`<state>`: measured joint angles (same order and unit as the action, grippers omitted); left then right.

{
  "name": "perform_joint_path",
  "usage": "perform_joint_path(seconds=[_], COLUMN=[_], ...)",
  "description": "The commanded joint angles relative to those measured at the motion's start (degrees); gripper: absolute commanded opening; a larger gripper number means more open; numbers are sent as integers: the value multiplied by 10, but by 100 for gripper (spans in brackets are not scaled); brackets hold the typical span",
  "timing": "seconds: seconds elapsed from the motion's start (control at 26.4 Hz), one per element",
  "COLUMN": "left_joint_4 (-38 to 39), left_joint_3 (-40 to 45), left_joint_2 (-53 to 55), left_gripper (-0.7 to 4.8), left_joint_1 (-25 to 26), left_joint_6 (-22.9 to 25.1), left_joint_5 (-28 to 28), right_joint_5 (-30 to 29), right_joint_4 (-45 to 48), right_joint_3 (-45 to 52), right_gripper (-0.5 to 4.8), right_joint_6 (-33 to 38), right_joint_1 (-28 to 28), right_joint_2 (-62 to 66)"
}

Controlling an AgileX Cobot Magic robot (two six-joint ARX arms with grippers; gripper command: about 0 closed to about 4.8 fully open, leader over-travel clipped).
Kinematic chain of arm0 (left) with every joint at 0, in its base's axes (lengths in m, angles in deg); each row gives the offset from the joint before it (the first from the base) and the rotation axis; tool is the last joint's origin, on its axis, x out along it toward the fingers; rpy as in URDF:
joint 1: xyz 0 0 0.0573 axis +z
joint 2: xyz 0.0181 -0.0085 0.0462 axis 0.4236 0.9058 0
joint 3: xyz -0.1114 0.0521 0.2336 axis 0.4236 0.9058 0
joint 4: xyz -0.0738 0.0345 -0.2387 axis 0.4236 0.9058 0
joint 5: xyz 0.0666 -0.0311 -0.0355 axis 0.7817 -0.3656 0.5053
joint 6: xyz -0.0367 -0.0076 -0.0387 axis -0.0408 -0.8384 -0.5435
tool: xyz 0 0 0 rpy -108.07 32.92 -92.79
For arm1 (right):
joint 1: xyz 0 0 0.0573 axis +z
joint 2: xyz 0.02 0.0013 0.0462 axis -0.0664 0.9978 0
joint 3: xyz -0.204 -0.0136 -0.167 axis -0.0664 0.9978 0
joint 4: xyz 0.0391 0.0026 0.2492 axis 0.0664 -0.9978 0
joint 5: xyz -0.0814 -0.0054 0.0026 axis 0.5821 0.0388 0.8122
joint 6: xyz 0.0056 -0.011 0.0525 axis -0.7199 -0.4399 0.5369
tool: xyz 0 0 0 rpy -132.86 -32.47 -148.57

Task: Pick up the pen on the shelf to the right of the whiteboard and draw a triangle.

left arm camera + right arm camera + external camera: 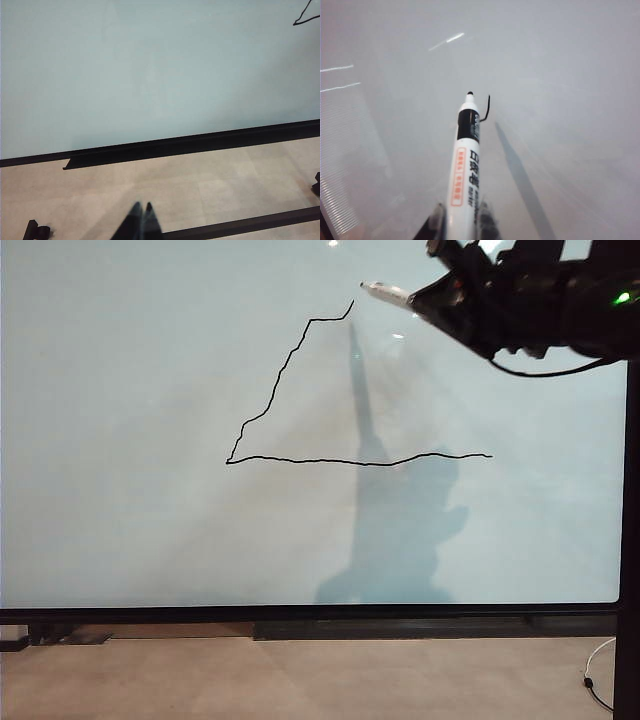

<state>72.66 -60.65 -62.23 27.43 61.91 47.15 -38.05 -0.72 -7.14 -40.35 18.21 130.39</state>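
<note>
Right end effector, closest to the lens in the right wrist view: fingers pinching the pen low on its barrel, tip pointing away toward the whiteboard. In the exterior view this end effector sits high on the right, the pen jutting out leftward.

Pen: light, rigid, smooth plastic barrel, likely slippery under side load. The hold near the rear end leaves a long free length, so pressure at the tip could lever it in the grip. A hold nearer mid-barrel would be steadier.

Tip position: just beside the upper end of the drawn line, near the apex. Whether it touches the board, cannot tell; the tip looks slightly clear of the stroke.

Triangle: base and left side drawn, wobbly. Right side missing, from apex down to the right end of the base. Judged roughly two-thirds done.

Left end effector: fingers pressed together, idle, low over the floor below the board's black frame. Corner of the drawing visible at that view's edge.
</note>
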Motion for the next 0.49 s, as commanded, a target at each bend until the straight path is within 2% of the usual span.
perform_joint_path(seconds=[0.04, 0.49], left_joint_4=[5, 5], left_joint_3=[-1, -1], left_joint_2=[0, 0], left_gripper=[-5, -5], left_joint_1=[0, 0], left_joint_6=[0, 0], left_joint_5=[0, 0], right_joint_5=[1, 12], right_joint_4=[5, -16], right_joint_3=[-20, -56], right_gripper=[-5, -5], right_joint_6=[2, -12], right_joint_1=[0, -1], right_joint_2=[20, 39])
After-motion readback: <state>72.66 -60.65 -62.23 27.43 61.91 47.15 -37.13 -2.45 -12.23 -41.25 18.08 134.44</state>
